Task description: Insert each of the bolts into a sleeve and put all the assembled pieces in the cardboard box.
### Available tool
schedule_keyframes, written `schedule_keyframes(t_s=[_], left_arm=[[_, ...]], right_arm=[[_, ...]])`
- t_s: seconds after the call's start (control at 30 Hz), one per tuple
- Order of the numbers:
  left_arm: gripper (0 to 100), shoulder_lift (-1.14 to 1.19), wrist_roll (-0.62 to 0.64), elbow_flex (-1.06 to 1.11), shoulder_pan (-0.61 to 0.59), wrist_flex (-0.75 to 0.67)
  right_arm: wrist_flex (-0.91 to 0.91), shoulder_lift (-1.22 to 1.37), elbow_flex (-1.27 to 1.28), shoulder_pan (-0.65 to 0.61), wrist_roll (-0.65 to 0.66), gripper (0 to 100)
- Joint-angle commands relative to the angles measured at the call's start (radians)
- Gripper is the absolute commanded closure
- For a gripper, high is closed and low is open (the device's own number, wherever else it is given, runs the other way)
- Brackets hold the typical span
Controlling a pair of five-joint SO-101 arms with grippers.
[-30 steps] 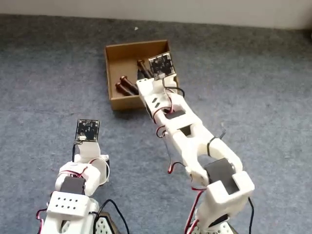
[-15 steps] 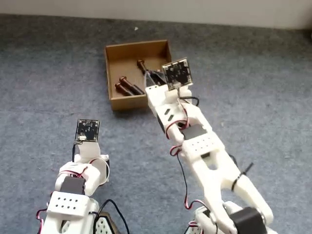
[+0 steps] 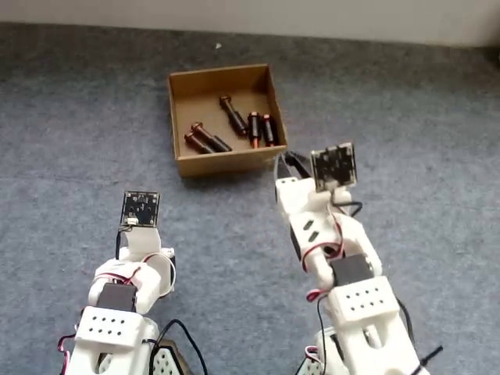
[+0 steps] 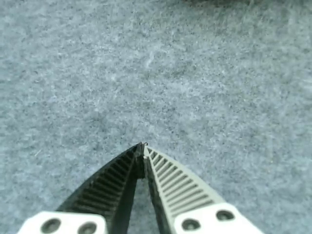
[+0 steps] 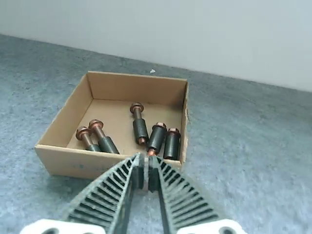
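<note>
- Grey carpet (image 3: 406,101) covers nearly the whole high view. A pale wall (image 3: 312,12) runs as a strip along the top edge.
- Right arm (image 3: 344,273): white, lower right of the high view, folded back, w/ its tip pointing up-frame at the box.
- Left arm (image 3: 129,281): white, lower left, well apart from the box.
- Cardboard box (image 3: 226,162): open-topped, upper centre of the high view, sitting flat on the carpet. The right wrist cam sees it (image 5: 63,158) straight ahead.
- Right gripper (image 3: 287,160) (image 5: 146,161): just beside the box's near right corner, outside it. Jaws are pressed together w/ nothing between them.
- Left gripper (image 4: 142,148): over bare carpet, tips meeting and holding nothing.
- Bolts in sleeves (image 3: 233,116) (image 5: 139,124): 5 pcs, copper bolts in black sleeves, all lying on the box floor.
  - 2 lie side by side at the box's left, slanted.
  - 1 lies slanted near the middle.
  - 2 lie side by side next to the right wall.
</note>
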Motion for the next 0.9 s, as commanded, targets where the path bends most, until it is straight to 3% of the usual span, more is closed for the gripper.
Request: schedule_keyframes(t_s=[0.0, 0.33, 0.57, 0.87], left_arm=[[99, -0.01, -0.009, -0.001, -0.016, -0.02], [99, -0.01, -0.009, -0.001, -0.016, -0.02], [99, -0.01, -0.009, -0.001, -0.016, -0.02], [99, -0.01, -0.009, -0.001, -0.016, -0.02]], right_arm=[[0.027, -0.165, 0.084, 0.033, 0.005, 99.3], [0.114, -0.582, 0.424, 0.09, 0.005, 99.3], [0.32, -0.837, 0.538, 0.091, 0.005, 99.3], [0.51, -0.797, 0.542, 0.093, -0.135, 99.3]])
